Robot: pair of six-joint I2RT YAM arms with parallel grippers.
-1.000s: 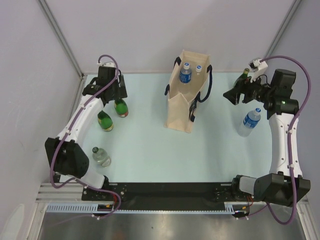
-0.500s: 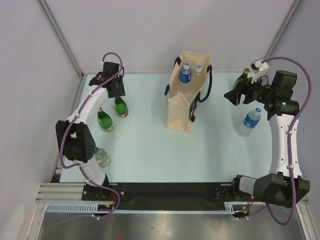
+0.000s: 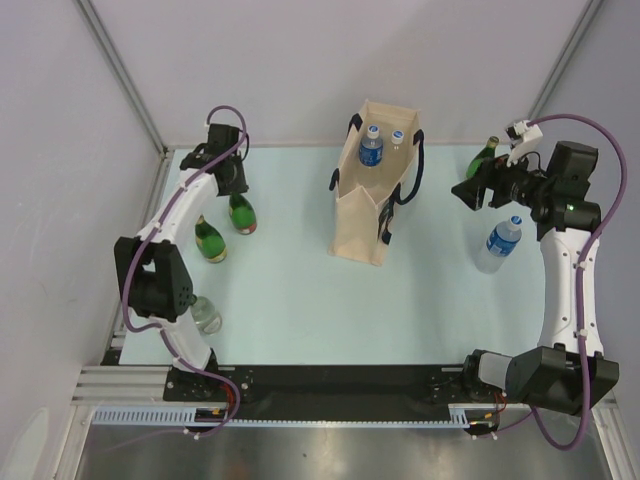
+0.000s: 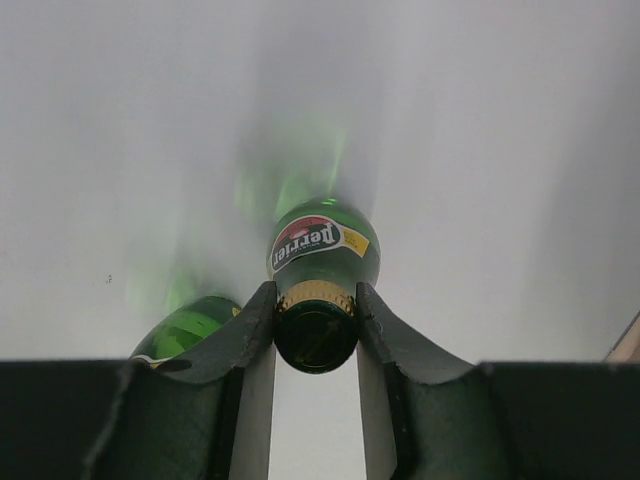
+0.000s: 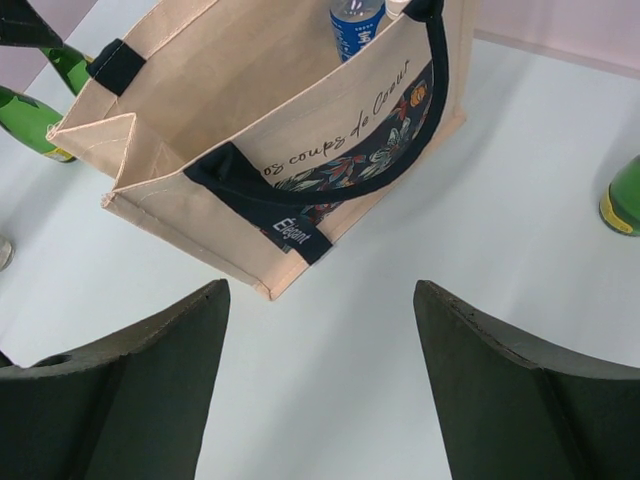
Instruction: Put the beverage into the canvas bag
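The canvas bag (image 3: 365,215) stands upright at the upper middle of the top view, mouth open. Inside it are two blue-capped water bottles (image 3: 371,146), side by side at the far end; the near end of the bag shows only bare fabric. It is beige with dark navy strap handles, and the right wrist view shows script lettering and a floral print on its side (image 5: 200,90).

At the upper left, well apart from the bag, the left gripper (image 4: 315,300) is clenched on the neck of the green Perrier bottle (image 4: 322,245), one finger pressed to each side of the gold band below the cap. The bottle is upright, dark green glass with a red and yellow label. A second green bottle (image 3: 209,241) stands just beside it, and a clear bottle (image 3: 203,313) lower down.

On the right, the right gripper (image 5: 320,290) is spread wide and grasps nothing, facing the bag. A third green bottle (image 3: 484,156) and a plastic water bottle (image 3: 499,243) stand near it.
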